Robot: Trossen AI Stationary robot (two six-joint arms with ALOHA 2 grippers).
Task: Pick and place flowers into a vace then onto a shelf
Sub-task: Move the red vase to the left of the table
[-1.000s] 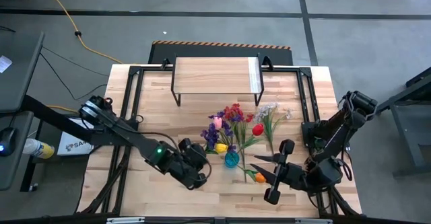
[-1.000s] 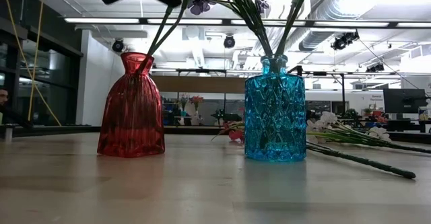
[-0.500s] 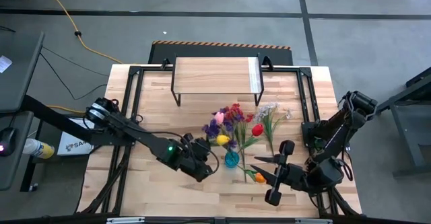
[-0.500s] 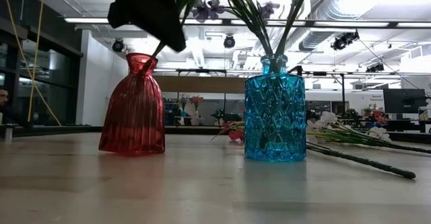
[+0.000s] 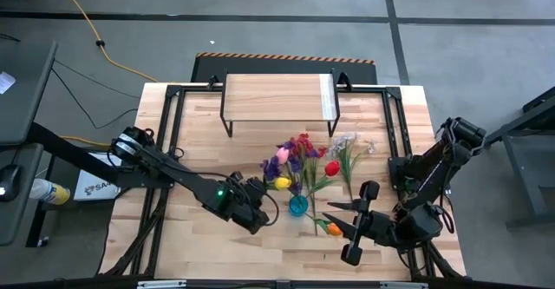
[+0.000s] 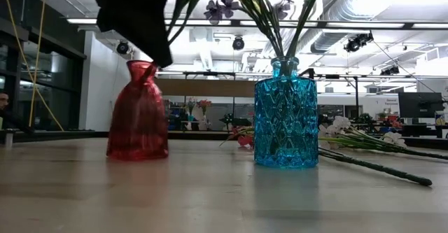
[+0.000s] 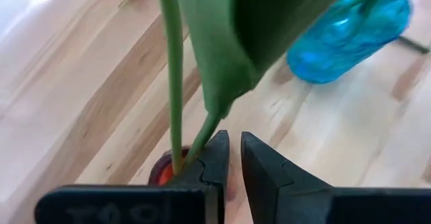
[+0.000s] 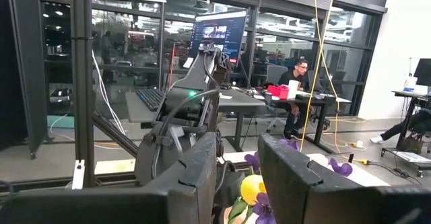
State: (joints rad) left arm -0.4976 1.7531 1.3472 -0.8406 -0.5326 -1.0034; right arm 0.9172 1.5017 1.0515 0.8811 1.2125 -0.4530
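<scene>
Left gripper (image 5: pixel 257 212) first: its two fingers (image 7: pixel 217 158) are drawn in to a thin slit, and they're nipping a green stem just above the red vase's mouth. The stem (image 7: pixel 173 76) runs down past those fingers into that mouth, with a broad leaf just beside it. From table level the red vase leans a touch, its base on the table (image 5: pixel 199 133). Just over at 3 o'clock from the left gripper stands the blue vase (image 5: pixel 297 206), upright, stems fanning out of its neck. Above both vases, toward 12 o'clock, the flowers (image 5: pixel 295 154) spread out in pink, yellow, purple and red. More lie loose on the wood at 1 o'clock from the blue vase: pale sprays (image 5: pixel 347 141). The right gripper (image 5: pixel 335 218) waits at 4 o'clock from the blue vase, fingers parted, gripping nothing, an orange tulip (image 5: pixel 334 229) lying by its tips. The shelf (image 5: pixel 276 96) sits at the table's far edge, 12 o'clock, well apart from both vases.
</scene>
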